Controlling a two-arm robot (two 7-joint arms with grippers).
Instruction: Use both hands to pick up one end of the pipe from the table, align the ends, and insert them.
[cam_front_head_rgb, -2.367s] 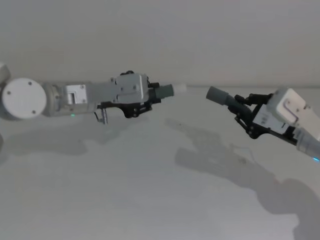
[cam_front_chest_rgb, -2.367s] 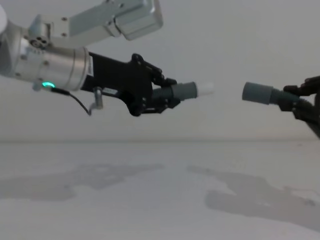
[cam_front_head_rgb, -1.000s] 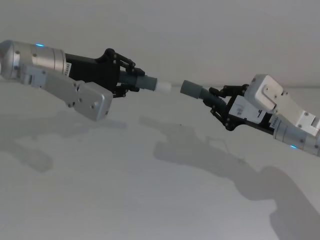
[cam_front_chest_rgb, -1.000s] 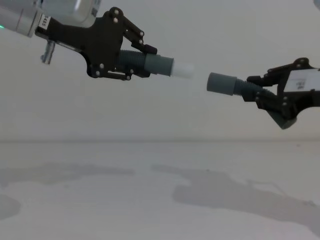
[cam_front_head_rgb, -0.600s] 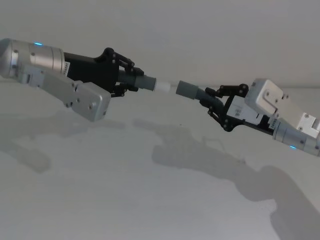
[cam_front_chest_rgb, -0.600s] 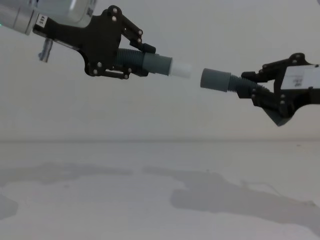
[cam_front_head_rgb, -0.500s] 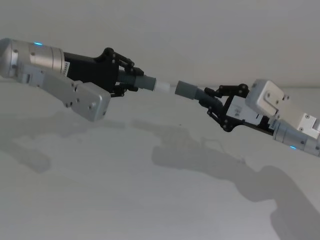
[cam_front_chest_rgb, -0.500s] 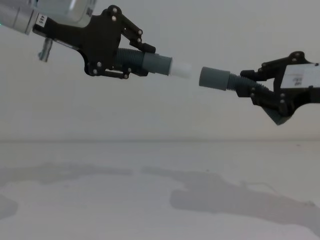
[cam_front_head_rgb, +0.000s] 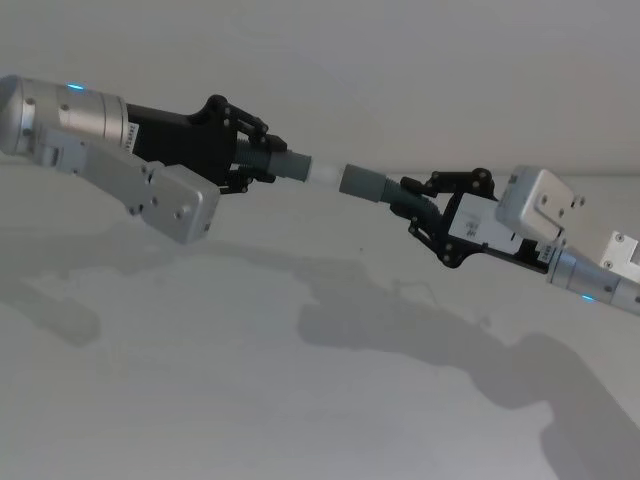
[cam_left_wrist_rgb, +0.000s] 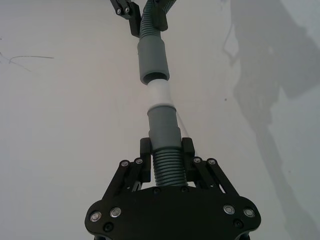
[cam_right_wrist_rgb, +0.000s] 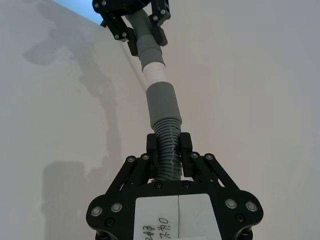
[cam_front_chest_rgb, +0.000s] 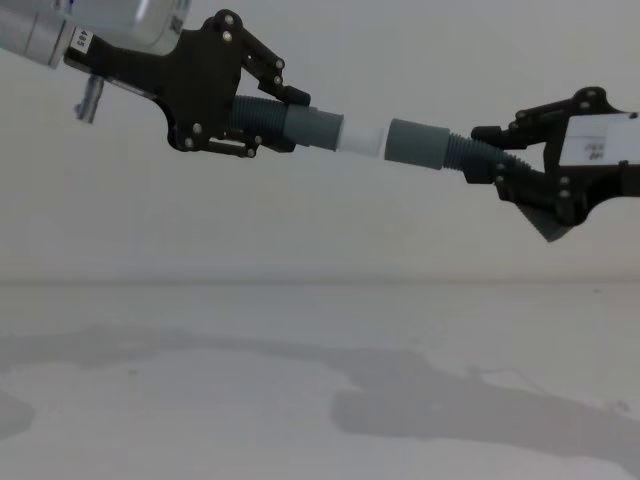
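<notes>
Tabletop (cam_front_head_rgb: 250, 400) lies plain and white-grey, well below both arms and crossed by their shadows. From the upper left the left gripper (cam_front_chest_rgb: 290, 122) reaches in, its fingers clamped on the corrugated body of the shorter hose piece (cam_front_chest_rgb: 258, 113). From the right, the right gripper (cam_front_chest_rgb: 487, 155) pinches the longer hose piece (cam_front_chest_rgb: 458, 152) the same way. Both pieces hang in the air, nearly in line. The socket cuff (cam_front_chest_rgb: 415, 143) meets the white tip (cam_front_chest_rgb: 362, 138) of the other cuff (cam_front_chest_rgb: 315, 128); how far it has entered cannot be told.
</notes>
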